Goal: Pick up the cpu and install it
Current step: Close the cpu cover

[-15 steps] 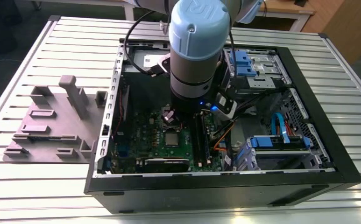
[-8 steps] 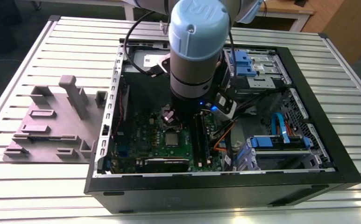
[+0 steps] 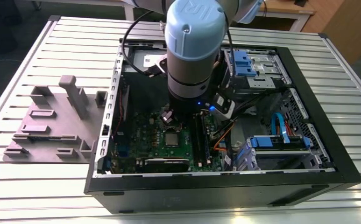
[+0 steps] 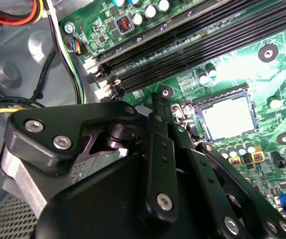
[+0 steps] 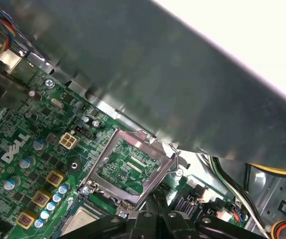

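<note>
The small silvery square cpu (image 3: pixel 171 138) lies just below the black gripper (image 3: pixel 166 116) in the exterior view. The gripper looks clenched and empty.

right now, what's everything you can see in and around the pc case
cpu: one, silvery-grey, lying in its socket on the motherboard
motherboard: one, green, inside the case
socket frame: one, metal, hinged open beside the cpu
memory slots: several, black, side by side near the socket
case: one, black, open, on the table
drive brackets: several, blue, toward the exterior view's right of the case
fixture: one, grey, on the table at the exterior view's left
table: one, silver, slatted
arm: one, pale blue-grey, reaching down into the case
tool: one, black, above the board near the cpu
</note>
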You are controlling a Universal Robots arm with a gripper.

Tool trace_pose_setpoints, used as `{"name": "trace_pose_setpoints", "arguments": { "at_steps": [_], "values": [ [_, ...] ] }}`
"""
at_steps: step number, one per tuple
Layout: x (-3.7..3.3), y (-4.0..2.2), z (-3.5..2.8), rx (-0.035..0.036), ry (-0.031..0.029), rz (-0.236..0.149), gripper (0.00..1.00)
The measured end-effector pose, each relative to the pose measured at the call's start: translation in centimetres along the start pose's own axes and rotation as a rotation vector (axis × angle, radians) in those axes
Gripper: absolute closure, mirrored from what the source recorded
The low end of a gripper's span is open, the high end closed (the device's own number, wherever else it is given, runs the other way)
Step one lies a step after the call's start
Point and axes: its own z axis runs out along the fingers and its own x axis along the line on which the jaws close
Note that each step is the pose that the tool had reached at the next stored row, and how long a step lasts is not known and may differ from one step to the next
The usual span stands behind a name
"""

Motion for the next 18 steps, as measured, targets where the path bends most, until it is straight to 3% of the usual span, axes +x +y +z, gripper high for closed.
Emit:
{"name": "trace_pose_setpoints", "arguments": {
  "at_steps": [18],
  "values": [
    [-0.10,0.15,-1.59,0.0008,-0.0002,0.000,0.90]
  ]
}}
